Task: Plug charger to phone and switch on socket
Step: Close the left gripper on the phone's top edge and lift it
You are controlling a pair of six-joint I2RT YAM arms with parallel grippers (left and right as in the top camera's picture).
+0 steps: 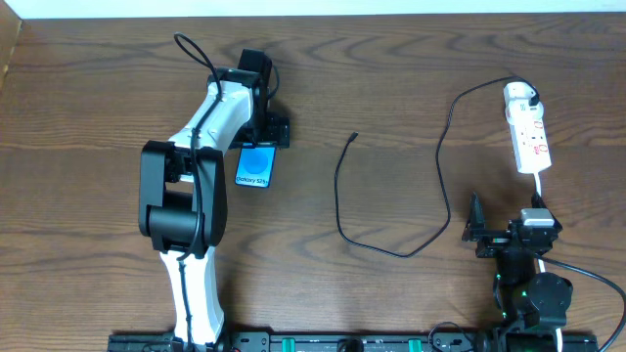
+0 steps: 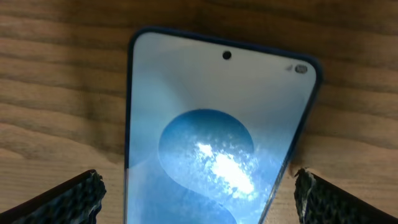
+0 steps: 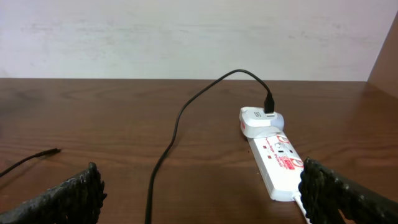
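Left wrist: left gripper stood open astride the blue-screened rectangular smartphone, probably to steady it; right gripper also gaped empty

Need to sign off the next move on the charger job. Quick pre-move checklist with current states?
1. Left gripper open, straddling the phone: ok.
2. Phone flat, screen up: ok.
3. Charger plug tip held: not ok, it lies loose on the table, in neither gripper.
4. White adapter seated in the socket: ok.
5. Socket switched on: cannot tell.
6. Right gripper open, empty, facing the socket: ok.
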